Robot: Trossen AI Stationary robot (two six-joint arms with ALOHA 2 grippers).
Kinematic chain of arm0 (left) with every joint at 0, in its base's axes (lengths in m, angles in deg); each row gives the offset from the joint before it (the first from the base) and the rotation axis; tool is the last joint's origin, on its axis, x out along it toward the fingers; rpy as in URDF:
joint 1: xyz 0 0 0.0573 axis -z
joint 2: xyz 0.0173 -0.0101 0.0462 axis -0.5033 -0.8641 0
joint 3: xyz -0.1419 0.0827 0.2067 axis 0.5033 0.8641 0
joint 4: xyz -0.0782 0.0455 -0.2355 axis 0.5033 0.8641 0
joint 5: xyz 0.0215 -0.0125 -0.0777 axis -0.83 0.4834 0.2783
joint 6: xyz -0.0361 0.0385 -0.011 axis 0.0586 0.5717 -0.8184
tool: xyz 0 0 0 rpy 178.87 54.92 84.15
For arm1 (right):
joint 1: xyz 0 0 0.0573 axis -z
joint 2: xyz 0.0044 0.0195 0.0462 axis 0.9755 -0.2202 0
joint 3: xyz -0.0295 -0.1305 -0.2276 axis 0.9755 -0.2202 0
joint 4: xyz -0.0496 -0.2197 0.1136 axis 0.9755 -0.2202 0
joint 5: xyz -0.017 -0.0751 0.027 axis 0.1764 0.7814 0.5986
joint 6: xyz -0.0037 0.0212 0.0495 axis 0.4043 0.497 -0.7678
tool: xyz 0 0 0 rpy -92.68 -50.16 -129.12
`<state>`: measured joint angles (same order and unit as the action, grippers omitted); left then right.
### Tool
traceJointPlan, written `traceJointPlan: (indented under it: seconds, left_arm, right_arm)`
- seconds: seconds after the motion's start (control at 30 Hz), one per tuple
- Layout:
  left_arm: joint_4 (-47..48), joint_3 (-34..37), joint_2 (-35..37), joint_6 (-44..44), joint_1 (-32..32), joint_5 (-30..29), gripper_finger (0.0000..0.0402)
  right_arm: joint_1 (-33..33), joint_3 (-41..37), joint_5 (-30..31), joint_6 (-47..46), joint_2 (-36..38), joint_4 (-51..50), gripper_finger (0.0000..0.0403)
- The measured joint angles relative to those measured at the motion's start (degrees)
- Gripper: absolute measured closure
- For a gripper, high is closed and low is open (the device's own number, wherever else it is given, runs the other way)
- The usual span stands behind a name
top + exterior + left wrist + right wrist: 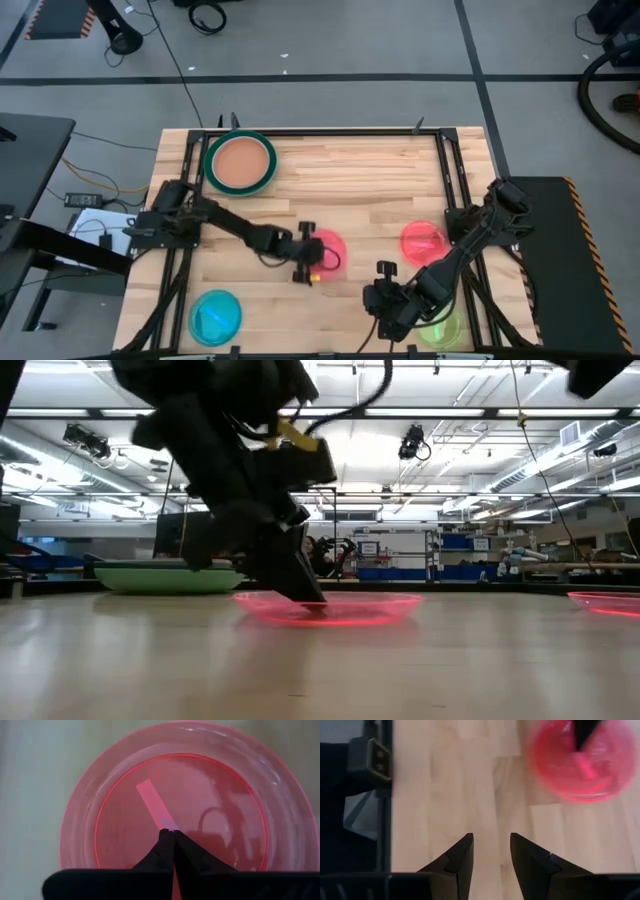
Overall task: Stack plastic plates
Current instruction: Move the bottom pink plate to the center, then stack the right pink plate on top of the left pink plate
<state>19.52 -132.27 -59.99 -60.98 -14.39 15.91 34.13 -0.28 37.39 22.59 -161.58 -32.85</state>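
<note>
A small translucent pink-red plate [332, 250] [175, 800] [345, 608] lies flat near the table's middle. My left gripper [308, 258] [173, 833] is over it with its fingers shut and pointing down into the plate. My right gripper [385, 300] [491, 845] hangs open over bare wood near the near edge, right of that plate, which also shows in the right wrist view [580, 762]. A second small red plate [424, 240], a cyan plate [215, 316] and a lime plate [445, 330], partly under the right arm, each lie flat. My left gripper has its shut fingertips [167, 836] down on the pink-red plate's inner floor [165, 820], near its centre. It comes from above, slanting down from the table's left. The plate lies flat on the table. Whether the tips press or only touch, I cannot tell.
A stack of larger plates [240, 163] [170, 577], with a green rim and a brownish-pink top, sits by the far left corner. Black frame rails [455, 190] run along the table's sides. Bare wood lies between the stack and the small plates.
</note>
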Motion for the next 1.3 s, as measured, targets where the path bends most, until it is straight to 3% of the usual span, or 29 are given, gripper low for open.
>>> traceJointPlan:
  seconds: [0.27,0.5,0.73,0.83,1.0,1.3]
  left_arm:
    - [7.54,0.22,7.98,0.42,-3.64,-1.01,0.0384]
    - [2.12,2.31,22.46,0.53,4.21,-1.05,0.0382]
    - [-12.32,12.33,33.40,3.11,14.65,-1.23,0.0385]
    - [-18.84,17.23,34.42,3.06,17.72,-3.36,0.0386]
    - [-29.82,23.66,34.15,2.07,20.89,-5.58,0.0386]
    - [-33.05,26.99,33.46,-1.63,23.63,-5.73,0.0386]
  right_arm:
    - [-4.23,-2.04,2.67,-4.68,0.00,1.56,0.0265]
    - [-3.26,-9.03,3.02,-18.66,-0.04,0.73,0.0265]
    - [2.34,-9.57,-8.64,-36.33,-0.09,-18.58,0.0271]
    - [4.95,-10.50,-13.44,-40.25,0.00,-24.49,0.0272]
    - [10.45,-14.13,-15.27,-40.23,0.00,-20.82,0.0272]
    - [16.55,-20.44,-17.28,-35.62,-0.04,-15.80,0.0272]
